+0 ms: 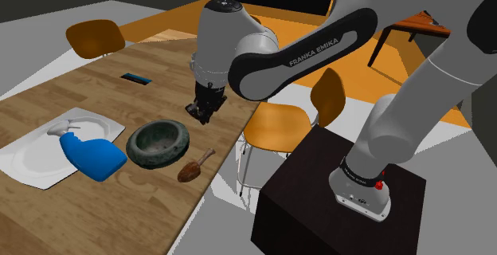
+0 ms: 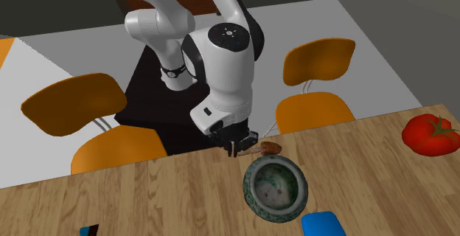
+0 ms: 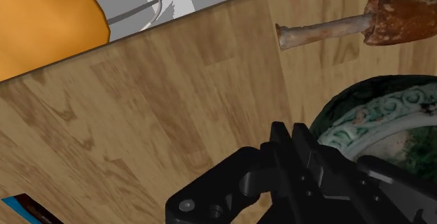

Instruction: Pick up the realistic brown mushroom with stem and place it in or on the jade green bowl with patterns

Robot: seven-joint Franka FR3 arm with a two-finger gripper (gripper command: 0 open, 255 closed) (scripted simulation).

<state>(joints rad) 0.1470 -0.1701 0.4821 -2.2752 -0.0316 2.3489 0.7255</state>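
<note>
One mushroom (image 3: 357, 25) — clear of the closed fingers (image 3: 281, 144).

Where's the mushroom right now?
In the shoulder view, the mushroom lies on the table near its right edge, just right of the bowl.

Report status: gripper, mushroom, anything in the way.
Gripper empty, fingers shut, hovering by the bowl. Mushroom lying on the table beside the bowl, untouched. Path to it clear.
</note>
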